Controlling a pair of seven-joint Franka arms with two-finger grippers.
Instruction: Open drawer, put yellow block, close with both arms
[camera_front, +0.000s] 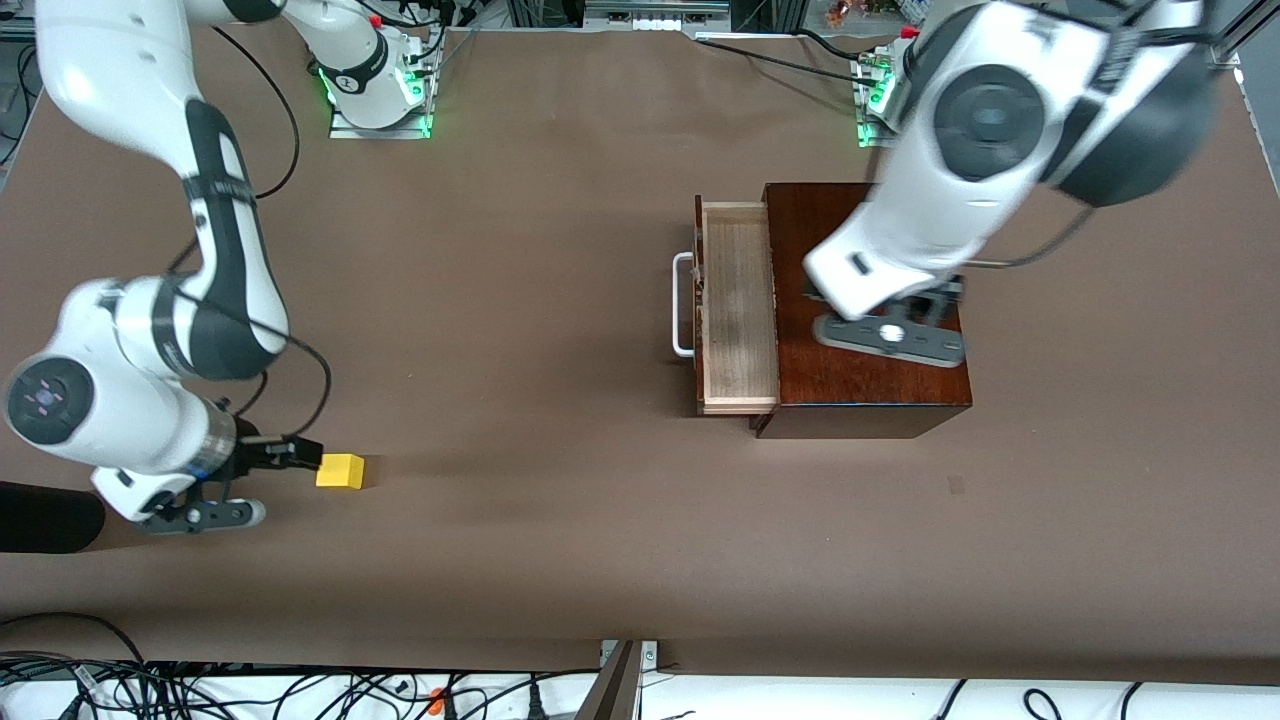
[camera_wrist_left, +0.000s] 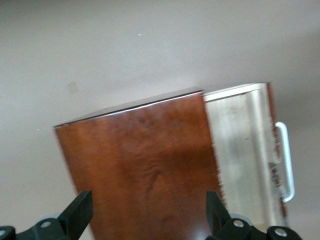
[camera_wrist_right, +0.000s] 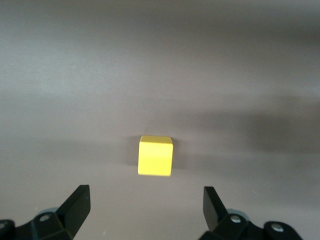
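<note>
While my right gripper (camera_wrist_right: 145, 207) hangs low over the brown table (camera_front: 520, 300) at the right arm's end, its jaws stand wide apart with nothing between them. The yellow block (camera_front: 340, 470) sits on the table just beside my fingertips in the front view, apart from them and not gripped. From my right wrist I see the cube (camera_wrist_right: 155, 155) resting flat, centred between my two black fingers (camera_wrist_right: 75, 207) but a little ahead of them.

My left gripper (camera_wrist_left: 147, 212) is up over the top of the dark mahogany box (camera_front: 870, 300), near the left arm's end of the table. Its jaws are spread as well, and they hold nothing; from my left wrist the glossy reddish-brown top (camera_wrist_left: 145, 170) fills the space between the fingers (camera_wrist_left: 77, 212).

The drawer (camera_front: 738, 300) is pulled out of the box toward the right arm's end of the table. Its pale wooden tray lies bare, and the white U-shaped handle (camera_front: 683, 305) projects from the drawer's front. The block is well apart from the drawer and nearer to the front camera than it.
</note>
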